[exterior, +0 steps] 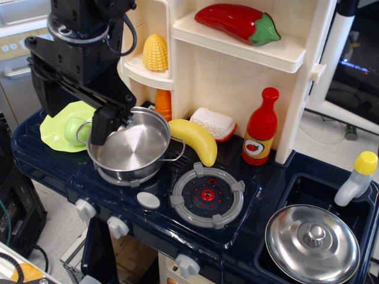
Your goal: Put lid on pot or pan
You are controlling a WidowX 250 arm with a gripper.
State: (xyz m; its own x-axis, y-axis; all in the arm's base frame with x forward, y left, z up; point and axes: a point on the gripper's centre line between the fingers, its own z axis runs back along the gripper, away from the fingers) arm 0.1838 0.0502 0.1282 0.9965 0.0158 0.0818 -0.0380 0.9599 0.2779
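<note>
I see the lid (312,243) lying in the sink, well apart from the pot (130,147), which sits uncovered on the burner beside the banana (195,141). My fingers (106,123) hang at the pot's rim; they are open and do not grip it. Fetching and placing the lid remain, by my judgement.

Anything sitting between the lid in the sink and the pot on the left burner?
Only the empty right burner lies between lid and pot. The banana sits just behind that line, and the gripper is at the pot's left rim.
</note>
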